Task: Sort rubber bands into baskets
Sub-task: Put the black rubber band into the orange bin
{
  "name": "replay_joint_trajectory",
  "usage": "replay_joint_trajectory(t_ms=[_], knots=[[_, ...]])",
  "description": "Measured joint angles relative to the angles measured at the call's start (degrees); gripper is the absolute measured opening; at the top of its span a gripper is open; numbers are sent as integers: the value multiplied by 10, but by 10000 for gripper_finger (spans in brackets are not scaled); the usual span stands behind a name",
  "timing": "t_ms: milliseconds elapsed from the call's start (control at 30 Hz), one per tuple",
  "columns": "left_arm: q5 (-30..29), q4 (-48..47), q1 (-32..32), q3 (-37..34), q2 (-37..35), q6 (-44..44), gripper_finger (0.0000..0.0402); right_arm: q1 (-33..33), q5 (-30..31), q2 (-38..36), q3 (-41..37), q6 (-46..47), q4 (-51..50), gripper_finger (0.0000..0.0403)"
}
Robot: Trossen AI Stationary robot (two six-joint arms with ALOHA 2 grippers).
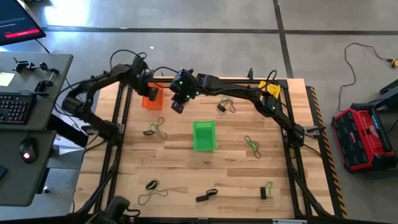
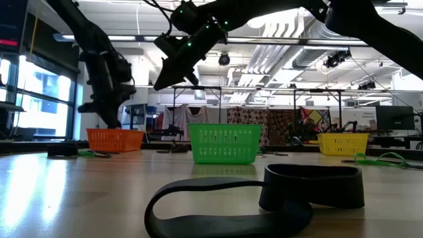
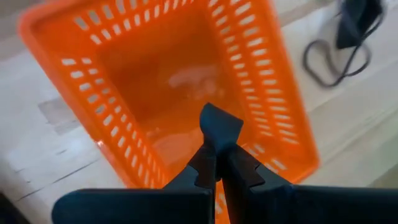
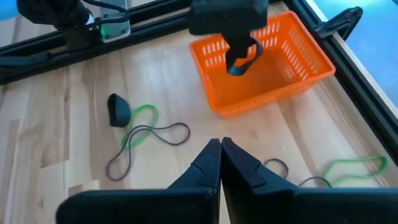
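My left gripper (image 1: 151, 91) is over the orange basket (image 1: 152, 99) at the table's far left and is shut on a black rubber band (image 3: 221, 124). The right wrist view shows that gripper (image 4: 239, 55) above the orange basket (image 4: 267, 62). My right gripper (image 1: 177, 107) hangs shut and empty above the table between the orange basket and the green basket (image 1: 204, 135); its fingers (image 4: 221, 155) are closed together. The yellow basket (image 1: 269, 89) stands at the far right. Loose black, green and tan bands lie on the table. My left gripper pinches the black rubber band between its two fingertips, a folded bit of the band (image 3: 221, 122) sticking out past them. The fingers point down from above. The band (image 4: 241, 63) hangs as a small loop below the fingers, clear of the basket's floor.
Bands lie at the left middle (image 1: 155, 129), near the far middle (image 1: 224, 106), right of the green basket (image 1: 252, 144), and along the near edge (image 1: 152, 185) (image 1: 207, 195) (image 1: 266, 190). A wide black band (image 2: 264, 192) lies close to the low camera. A desk with a keyboard stands left.
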Motion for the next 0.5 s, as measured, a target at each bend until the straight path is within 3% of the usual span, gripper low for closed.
replay_joint_trajectory(t_ms=[500], knots=[[-2,5,-1,1,47,38,14,-9,-2,0,0,-10,0,0]])
